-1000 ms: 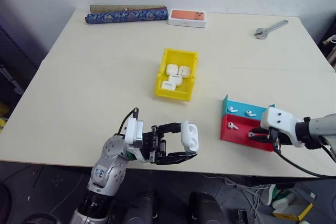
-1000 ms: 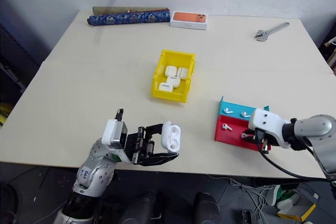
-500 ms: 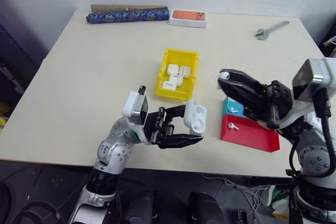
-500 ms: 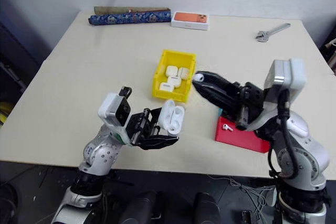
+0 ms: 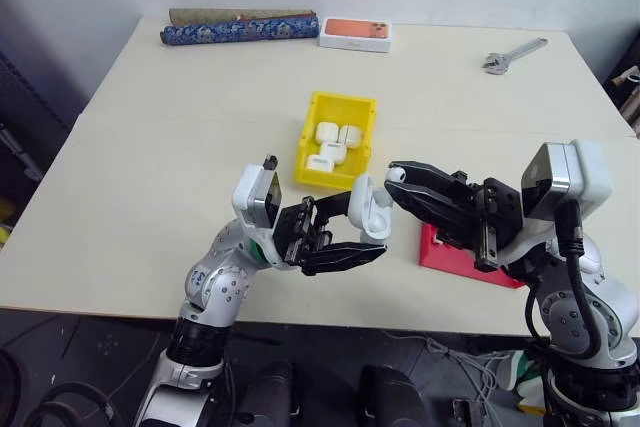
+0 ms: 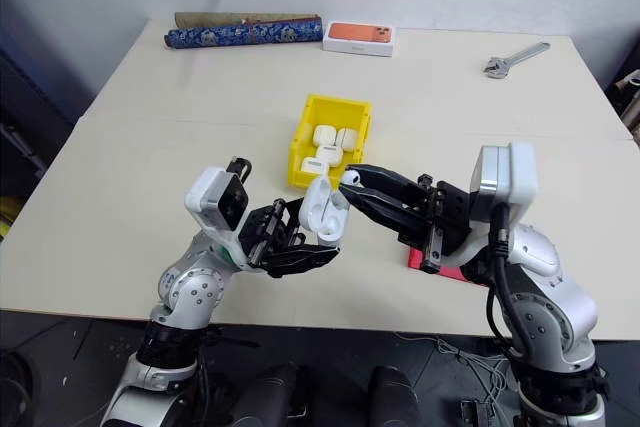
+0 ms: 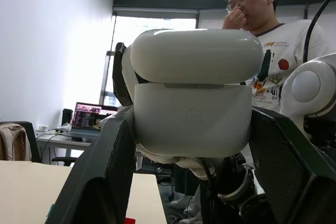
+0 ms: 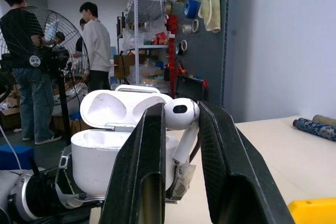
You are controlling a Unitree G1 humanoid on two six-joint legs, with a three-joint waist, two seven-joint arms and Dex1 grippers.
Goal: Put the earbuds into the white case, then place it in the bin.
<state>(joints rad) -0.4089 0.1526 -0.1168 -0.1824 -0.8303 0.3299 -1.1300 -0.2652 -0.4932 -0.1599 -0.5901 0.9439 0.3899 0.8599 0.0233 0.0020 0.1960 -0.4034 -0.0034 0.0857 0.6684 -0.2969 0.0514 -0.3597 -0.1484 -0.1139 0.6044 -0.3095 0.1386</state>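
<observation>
My left gripper (image 5: 368, 229) is shut on the white case (image 5: 372, 215), held above the table's front part with its lid flipped open (image 8: 122, 109). My right gripper (image 5: 398, 179) comes in from the right, shut on one of the earbuds (image 8: 181, 115), a small white bud with a short stem. The bud's head sits just at the case's open top; I cannot tell whether they touch. The yellow bin (image 5: 345, 100) stands behind both grippers at mid table, with several white cases inside it.
A red tray (image 5: 462, 259) lies under my right arm. At the table's far edge lie a rolled blue cloth (image 5: 240, 29), a flat white box with an orange top (image 5: 356, 33) and a wrench (image 5: 515, 54). People stand beyond the table (image 8: 97, 40).
My right gripper rose from the red tray and swung left with an earbud until its tips met the case. My left gripper lifted the case a little.
</observation>
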